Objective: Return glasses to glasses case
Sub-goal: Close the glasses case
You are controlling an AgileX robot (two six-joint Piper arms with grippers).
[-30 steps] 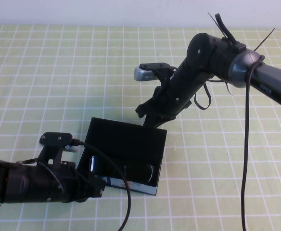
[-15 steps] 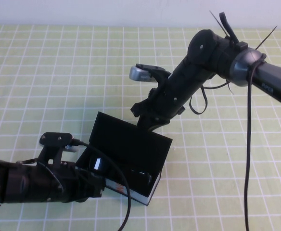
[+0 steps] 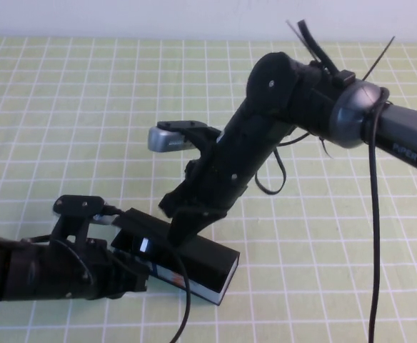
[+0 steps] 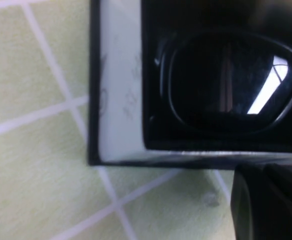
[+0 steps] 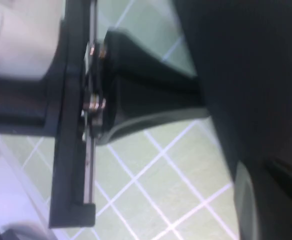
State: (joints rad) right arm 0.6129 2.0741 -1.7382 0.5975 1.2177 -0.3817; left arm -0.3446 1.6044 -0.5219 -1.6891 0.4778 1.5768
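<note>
Comparing with a second ago, the lid of the glasses case (image 3: 194, 254) has dropped from upright to nearly flat, pushed down by the right gripper (image 3: 187, 230), which rests on it; its fingers are shut. The glasses (image 4: 226, 82) lie inside the case, one lens showing through the remaining gap. The left gripper (image 3: 133, 275) sits against the case's left end, apparently bracing it, fingers obscured. Judgement: closure is almost complete; a final press should seat the lid.
</note>
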